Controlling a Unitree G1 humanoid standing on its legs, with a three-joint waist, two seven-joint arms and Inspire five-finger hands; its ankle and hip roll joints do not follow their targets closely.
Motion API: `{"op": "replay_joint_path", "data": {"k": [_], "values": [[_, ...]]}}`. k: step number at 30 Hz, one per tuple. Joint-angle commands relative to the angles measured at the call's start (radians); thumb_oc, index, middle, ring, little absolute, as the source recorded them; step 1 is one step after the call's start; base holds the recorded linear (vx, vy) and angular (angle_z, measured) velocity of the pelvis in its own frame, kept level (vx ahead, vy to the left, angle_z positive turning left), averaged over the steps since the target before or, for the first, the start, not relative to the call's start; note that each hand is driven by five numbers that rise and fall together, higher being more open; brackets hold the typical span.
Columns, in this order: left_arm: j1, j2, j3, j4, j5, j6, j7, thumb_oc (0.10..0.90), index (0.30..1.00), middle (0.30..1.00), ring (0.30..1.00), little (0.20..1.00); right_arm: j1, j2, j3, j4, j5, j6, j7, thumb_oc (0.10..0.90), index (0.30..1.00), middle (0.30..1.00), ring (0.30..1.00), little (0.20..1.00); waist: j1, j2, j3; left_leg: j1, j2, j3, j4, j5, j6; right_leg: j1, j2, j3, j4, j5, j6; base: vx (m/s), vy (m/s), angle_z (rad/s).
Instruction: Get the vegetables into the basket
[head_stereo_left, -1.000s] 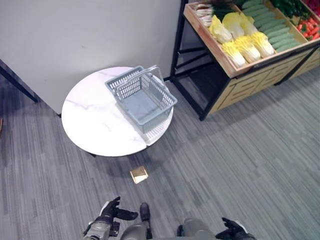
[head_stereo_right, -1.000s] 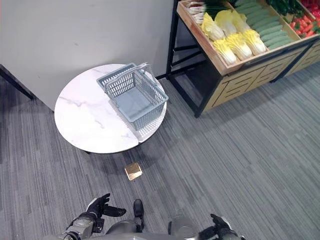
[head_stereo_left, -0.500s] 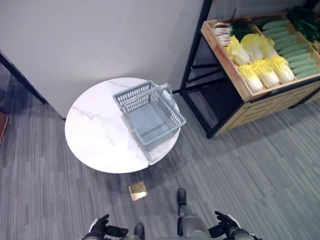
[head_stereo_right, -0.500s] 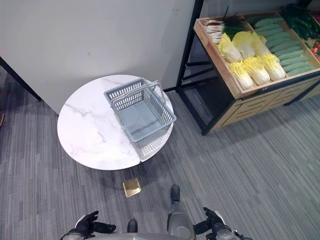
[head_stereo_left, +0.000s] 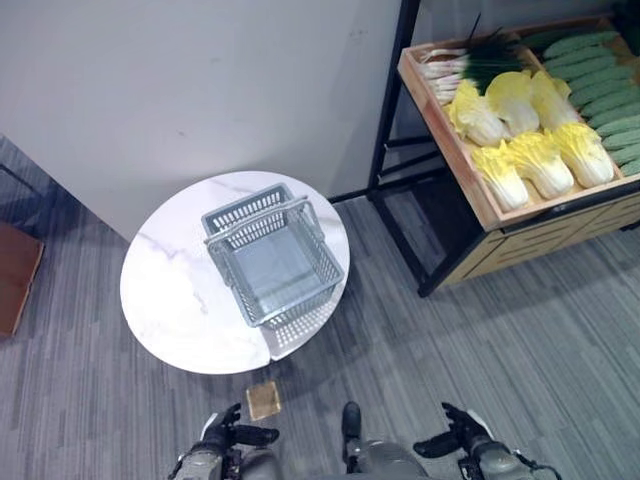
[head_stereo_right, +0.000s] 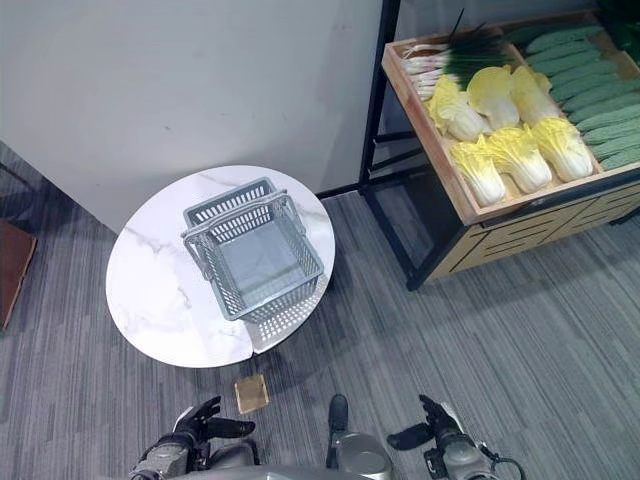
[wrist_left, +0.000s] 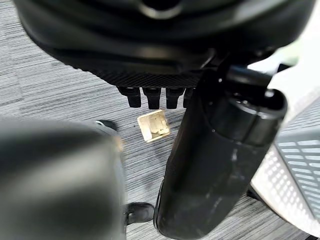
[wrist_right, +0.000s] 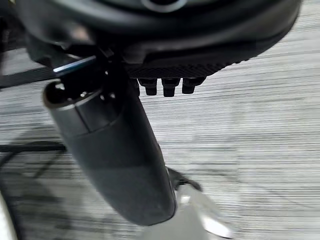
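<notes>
Cabbages (head_stereo_left: 540, 160) up right on shelf (head_stereo_left: 470, 170), well away from right hand (head_stereo_left: 465, 432), nearer than left hand (head_stereo_left: 225, 432). Right eye: basket (head_stereo_right: 255, 260) empty on table (head_stereo_right: 150, 290). Wrist views: both hands slack, holding nothing.

Round table (head_stereo_left: 170, 290): white marble top, grey basket (head_stereo_left: 272, 259) standing on it.
Wooden stand (head_stereo_left: 455, 150): cabbages (head_stereo_left: 540, 160), cucumbers (head_stereo_left: 600, 85), spring onions (head_stereo_left: 470, 62).
Floor (head_stereo_left: 500, 340): grey carpet, small tan square (head_stereo_left: 263, 399).
</notes>
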Motion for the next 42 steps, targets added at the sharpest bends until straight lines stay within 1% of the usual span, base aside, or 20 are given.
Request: {"op": "replay_joint_path", "data": {"k": [1, 3, 4, 5, 7, 11, 17, 22, 25, 27, 28, 29, 30, 32, 33, 34, 35, 38, 40, 42], "values": [[0.025, 0.043, -0.024, -0.013, 0.013, -0.025, 0.017, 0.900, 1.000, 1.000, 1.000, 1.000, 0.006, -0.023, -0.008, -0.018, 0.029, -0.018, -0.015, 0.900, 1.000, 1.000, 1.000, 1.000, 0.002, 0.007, -0.008, -0.047, -0.055, 0.000, 0.130, -0.003, 0.087, -0.061, -0.131, 0.142, 0.166, -0.033, 0.163, 0.08, 0.126, -0.53], [0.024, 0.051, -0.029, -0.009, 0.025, -0.023, 0.014, 0.900, 1.000, 1.000, 1.000, 1.000, 0.006, -0.016, -0.011, -0.018, 0.026, -0.019, -0.013, 0.900, 1.000, 1.000, 1.000, 1.000, -0.007, 0.010, -0.008, -0.035, -0.070, 0.019, 0.106, -0.002, 0.097, -0.060, -0.147, 0.155, 0.163, -0.006, 0.175, 0.10, 0.240, -0.65], [0.020, 0.059, -0.033, -0.013, 0.041, -0.026, 0.012, 0.900, 1.000, 1.000, 1.000, 1.000, 0.003, -0.011, -0.017, -0.015, 0.021, -0.014, -0.013, 0.900, 1.000, 1.000, 1.000, 1.000, -0.011, 0.005, -0.013, -0.011, -0.090, 0.038, 0.072, -0.013, 0.114, -0.063, -0.159, 0.183, 0.147, 0.023, 0.189, 0.08, 0.246, -0.46], [0.020, 0.059, -0.033, -0.013, 0.041, -0.026, 0.012, 0.900, 1.000, 1.000, 1.000, 1.000, 0.003, -0.011, -0.017, -0.015, 0.021, -0.014, -0.013, 0.900, 1.000, 1.000, 1.000, 1.000, -0.010, 0.005, -0.012, -0.010, -0.090, 0.040, 0.071, -0.013, 0.114, -0.062, -0.159, 0.184, 0.146, 0.024, 0.189, 0.09, 0.236, -0.34], [0.019, 0.065, -0.036, -0.017, 0.046, -0.024, 0.008, 0.900, 1.000, 1.000, 1.000, 1.000, 0.004, -0.001, -0.017, -0.011, 0.018, -0.010, -0.011, 0.900, 1.000, 1.000, 1.000, 1.000, -0.009, -0.001, -0.015, 0.004, -0.105, 0.063, 0.050, -0.015, 0.126, -0.065, -0.177, 0.198, 0.135, 0.056, 0.204, 0.05, 0.196, -0.16], [0.007, 0.078, -0.017, -0.014, 0.023, -0.021, 0.007, 0.900, 1.000, 1.000, 1.000, 1.000, -0.013, 0.024, 0.007, -0.020, 0.001, -0.007, -0.013, 0.900, 1.000, 1.000, 1.000, 1.000, 0.008, -0.020, -0.009, 0.025, -0.121, 0.116, -0.007, -0.004, 0.142, -0.095, -0.197, 0.176, 0.134, 0.114, 0.229, 0.01, 0.176, -0.28], [0.029, 0.078, 0.011, 0.023, 0.000, -0.013, -0.009, 0.900, 1.000, 1.000, 1.000, 1.000, -0.006, 0.034, -0.007, -0.007, 0.013, -0.006, -0.010, 0.900, 1.000, 1.000, 1.000, 1.000, 0.008, -0.030, -0.026, 0.053, -0.113, 0.141, -0.037, -0.002, 0.136, -0.083, -0.201, 0.150, 0.104, 0.118, 0.238, 0.03, 0.028, -0.07], [0.056, 0.074, 0.029, 0.031, -0.010, -0.018, -0.012, 0.900, 1.000, 1.000, 1.000, 1.000, 0.011, 0.013, -0.081, 0.051, 0.065, -0.006, -0.036, 0.900, 1.000, 1.000, 1.000, 1.000, 0.005, -0.033, -0.052, 0.065, -0.092, 0.147, -0.037, -0.008, 0.117, -0.039, -0.190, 0.123, 0.031, 0.089, 0.234, 0.02, -0.041, -0.02], [0.071, 0.081, 0.031, 0.024, -0.004, -0.023, -0.011, 0.900, 1.000, 1.000, 1.000, 1.000, 0.009, -0.038, -0.138, 0.053, 0.088, -0.019, -0.074, 0.900, 1.000, 1.000, 1.000, 1.000, 0.008, -0.037, -0.064, 0.066, -0.079, 0.142, -0.037, -0.005, 0.106, -0.020, -0.185, 0.108, 0.010, 0.082, 0.233, 0.00, -0.070, 0.00], [0.087, 0.085, 0.034, 0.019, -0.006, -0.022, -0.017, 0.900, 1.000, 1.000, 1.000, 1.000, -0.015, -0.105, -0.198, 0.026, 0.120, -0.032, -0.107, 0.900, 1.000, 1.000, 1.000, 1.000, 0.010, -0.037, -0.068, 0.066, -0.074, 0.141, -0.037, -0.006, 0.101, -0.015, -0.182, 0.101, 0.000, 0.083, 0.236, -0.01, -0.050, 0.00], [0.096, 0.086, 0.035, 0.014, -0.010, -0.022, -0.020, 0.900, 1.000, 1.000, 1.000, 1.000, -0.028, -0.144, -0.213, 0.004, 0.108, -0.038, -0.125, 0.900, 1.000, 1.000, 1.000, 1.000, 0.012, -0.037, -0.069, 0.067, -0.073, 0.142, -0.037, -0.006, 0.101, -0.016, -0.182, 0.101, 0.000, 0.084, 0.238, 0.00, 0.000, 0.00], [0.096, 0.086, 0.035, 0.014, -0.010, -0.022, -0.020, 0.900, 1.000, 1.000, 1.000, 1.000, -0.028, -0.144, -0.213, 0.004, 0.108, -0.038, -0.125, 0.900, 1.000, 1.000, 1.000, 1.000, 0.012, -0.037, -0.069, 0.067, -0.073, 0.142, -0.037, -0.006, 0.101, -0.015, -0.182, 0.101, 0.000, 0.084, 0.238, -0.04, -0.025, 0.01], [0.112, 0.084, 0.043, 0.007, -0.030, -0.021, -0.030, 0.900, 1.000, 1.000, 1.000, 1.000, -0.064, -0.257, -0.196, -0.154, -0.008, -0.048, -0.180, 0.900, 1.000, 1.000, 1.000, 1.000, 0.013, -0.037, -0.070, 0.069, -0.067, 0.151, -0.037, -0.005, 0.096, -0.020, -0.180, 0.105, 0.000, 0.089, 0.243, -0.04, -0.013, -0.02], [0.121, 0.080, 0.053, -0.002, -0.039, -0.019, -0.039, 0.900, 1.000, 1.000, 1.000, 1.000, -0.063, -0.344, -0.190, -0.374, -0.133, -0.048, -0.219, 0.900, 1.000, 1.000, 1.000, 1.000, 0.008, -0.037, -0.073, 0.069, -0.064, 0.155, -0.037, -0.006, 0.095, -0.023, -0.179, 0.111, 0.000, 0.094, 0.244, -0.03, -0.003, -0.09], [0.121, 0.081, 0.053, -0.002, -0.039, -0.019, -0.039, 0.900, 1.000, 1.000, 1.000, 1.000, -0.062, -0.344, -0.191, -0.375, -0.133, -0.047, -0.218, 0.900, 1.000, 1.000, 1.000, 1.000, 0.007, -0.038, -0.076, 0.065, -0.065, 0.155, -0.037, -0.004, 0.096, -0.027, -0.180, 0.111, 0.000, 0.096, 0.244, 0.01, 0.005, -0.09], [0.133, 0.078, 0.071, -0.011, -0.043, -0.018, -0.048, 0.900, 1.000, 1.000, 1.000, 1.000, -0.043, -0.429, -0.206, -0.646, -0.266, -0.052, -0.241, 0.900, 1.000, 1.000, 1.000, 1.000, 0.002, -0.038, -0.078, 0.068, -0.062, 0.158, -0.037, -0.004, 0.095, -0.026, -0.179, 0.113, 0.000, 0.097, 0.245, 0.02, 0.006, -0.07], [0.139, 0.079, 0.080, -0.015, -0.045, -0.019, -0.049, 0.900, 1.000, 1.000, 1.000, 1.000, -0.039, -0.483, -0.215, -0.789, -0.328, -0.062, -0.241, 0.900, 1.000, 1.000, 1.000, 1.000, 0.003, -0.035, -0.079, 0.074, -0.061, 0.157, -0.037, -0.009, 0.093, -0.020, -0.177, 0.113, 0.000, 0.094, 0.246, 0.03, 0.008, -0.05], [0.131, 0.083, 0.082, -0.015, -0.036, -0.014, -0.060, 0.900, 1.000, 1.000, 1.000, 1.000, -0.095, -0.544, -0.200, -0.926, -0.392, -0.088, -0.251, 0.900, 1.000, 1.000, 1.000, 1.000, 0.015, -0.035, -0.085, 0.067, -0.062, 0.149, -0.037, -0.005, 0.092, -0.021, -0.178, 0.107, 0.000, 0.093, 0.244, 0.01, -0.002, -0.07], [0.131, 0.089, 0.080, -0.012, -0.025, -0.009, -0.064, 0.900, 1.000, 1.000, 1.000, 1.000, -0.166, -0.590, -0.149, -1.040, -0.446, -0.099, -0.224, 0.900, 1.000, 1.000, 1.000, 1.000, 0.030, -0.035, -0.087, 0.065, -0.063, 0.145, -0.037, -0.004, 0.090, -0.019, -0.178, 0.103, 0.000, 0.090, 0.242, 0.01, -0.004, 0.04], [0.129, 0.093, 0.078, -0.011, -0.022, -0.004, -0.065, 0.900, 1.000, 1.000, 1.000, 1.000, -0.245, -0.599, -0.081, -1.080, -0.449, -0.109, -0.196, 0.900, 1.000, 1.000, 1.000, 1.000, 0.044, -0.034, -0.087, 0.064, -0.061, 0.141, -0.037, -0.002, 0.087, -0.015, -0.178, 0.097, 0.000, 0.086, 0.241, 0.00, -0.013, 0.12]]}}
